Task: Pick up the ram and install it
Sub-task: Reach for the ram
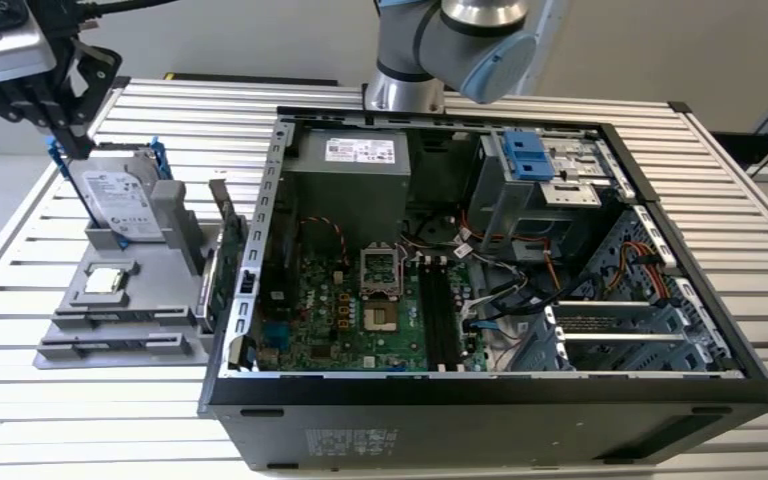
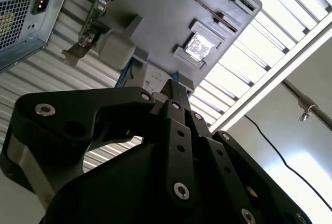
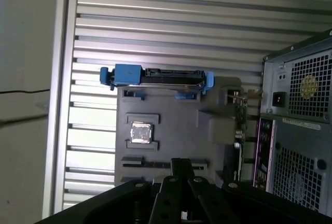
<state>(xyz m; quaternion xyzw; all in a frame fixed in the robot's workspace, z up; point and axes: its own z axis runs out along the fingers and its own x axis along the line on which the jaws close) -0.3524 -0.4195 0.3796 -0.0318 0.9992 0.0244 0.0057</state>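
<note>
The pincer (image 1: 67, 138) hangs at the exterior view's upper left, above the far end of a grey parts holder (image 1: 157, 290). In both wrist views its black fingers (image 2: 175, 111) run together to one tip, so it looks closed, with nothing visible between them.

Just below it a silver hard drive (image 1: 124, 200) in a blue frame stands tilted in the holder. In the first wrist view the drive (image 3: 155, 76) shows edge-on. Nearer the middle of the holder lies a small square processor chip (image 1: 107, 281) in its own recess.

As for the ram, I cannot pick it out for certain. The long slots at the holder's near end look grey and bare in the exterior view, while the first wrist view shows a thin dark line in the slot by the fingertips.

A green expansion card (image 1: 231, 250) stands on edge between the holder and the open computer case (image 1: 491, 430), which lies on its side on the slatted worktop (image 1: 197, 110). Inside it are the green motherboard (image 1: 344, 320) and two long dark memory slots (image 1: 435, 310) — whether a stick sits in them I cannot tell. The arm (image 1: 464, 40) rises behind the case.
</note>
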